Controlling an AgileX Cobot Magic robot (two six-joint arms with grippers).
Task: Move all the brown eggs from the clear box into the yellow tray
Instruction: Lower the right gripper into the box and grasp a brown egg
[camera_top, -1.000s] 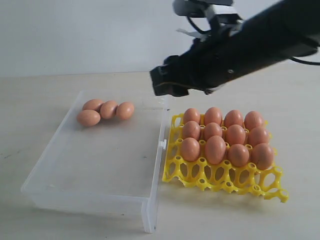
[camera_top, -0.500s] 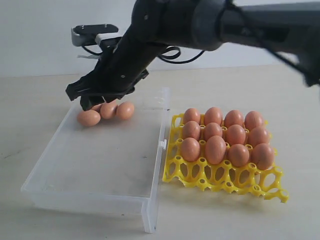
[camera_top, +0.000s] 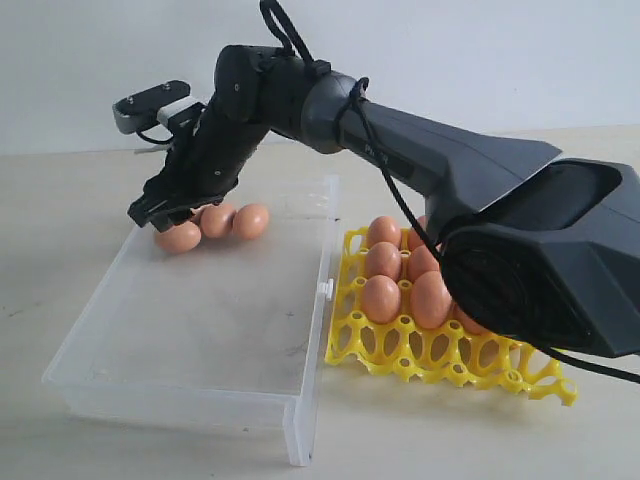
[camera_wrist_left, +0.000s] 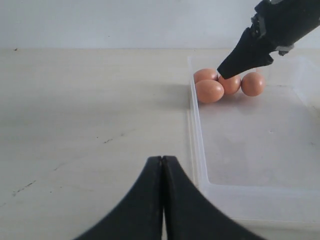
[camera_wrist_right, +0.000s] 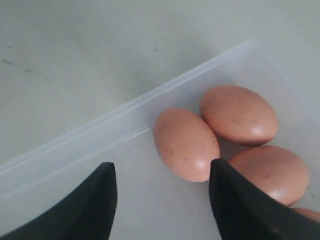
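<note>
Our right jaws stand apart just above four brown eggs (camera_top: 250, 220) huddled in the far left corner of the clear box (camera_top: 200, 330). Our left jaws are pressed together over the bench (camera_wrist_left: 75, 100). More eggs fill the yellow tray (camera_top: 400, 357) alongside.

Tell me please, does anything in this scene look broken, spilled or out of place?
Nothing stands out. The four brown eggs in the corner of the clear box look whole, with no spill, and those visible in the yellow tray sit neatly in their cups.
</note>
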